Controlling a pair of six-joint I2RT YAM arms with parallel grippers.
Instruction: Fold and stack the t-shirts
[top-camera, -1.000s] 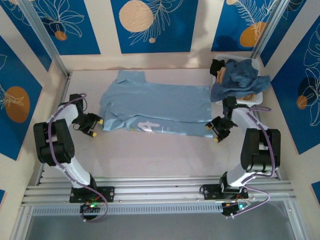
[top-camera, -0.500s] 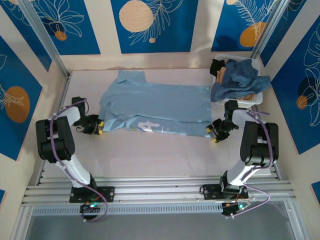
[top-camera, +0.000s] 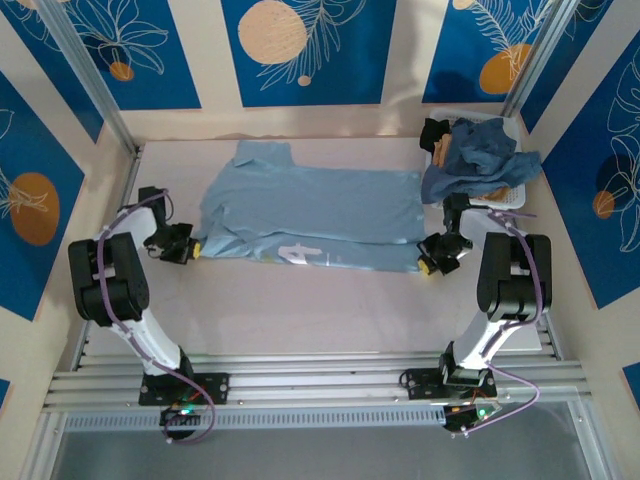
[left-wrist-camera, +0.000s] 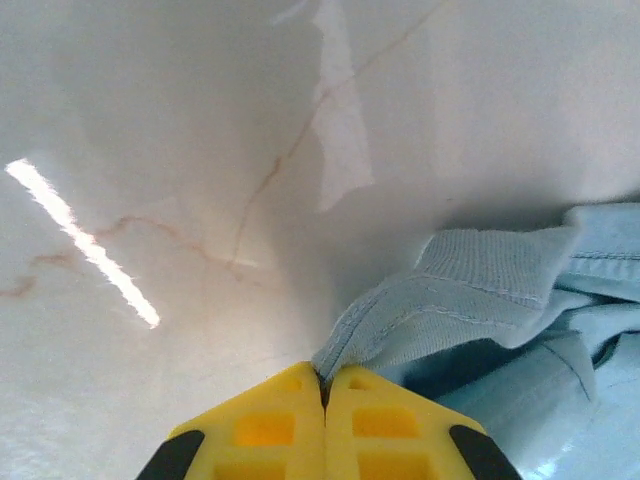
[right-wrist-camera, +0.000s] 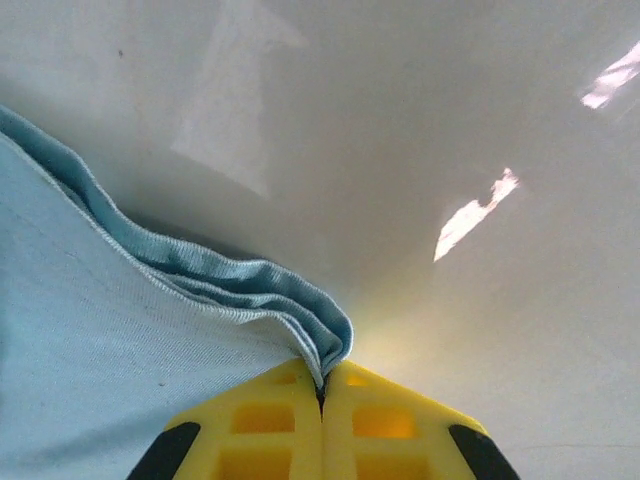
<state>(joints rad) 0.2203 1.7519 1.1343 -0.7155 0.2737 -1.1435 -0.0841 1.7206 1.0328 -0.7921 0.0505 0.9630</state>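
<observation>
Left gripper (left-wrist-camera: 323, 385) clenched, yellow fingers (left-wrist-camera: 265, 430) pressed flat together and grasping a hemmed corner of the pale shirt (top-camera: 310, 210); the stitched edge runs straight into the line where the pads meet. In the left wrist view the cloth bunches and folds up just right of the fingers, with bare white table (top-camera: 300, 310) to the left and ahead. Right gripper (right-wrist-camera: 322, 385) also clenched, grasping the same shirt's edge. Several hem layers are stacked at the pinch. In the right wrist view the cloth spreads away to the left, with bare glossy table to the right. From the top view the left gripper sits at the shirt's near-left corner and the right gripper at its near-right corner, both low at the table, arms reaching in from either side. The pale shirt lies mostly flat across the middle of the table toward the far side, long axis left to right, a sleeve or collar part sticking out at far left. A near strip is folded over, with white lettering (top-camera: 297, 252) showing on it. The dark shirt (top-camera: 480, 155) is heaped in the basket (top-camera: 512, 198) at the far-right corner. It hangs over the basket's near rim, just beside the pale shirt's far-right corner; cannot tell if they touch. Something black (top-camera: 434, 130) sits at the basket's left end.
</observation>
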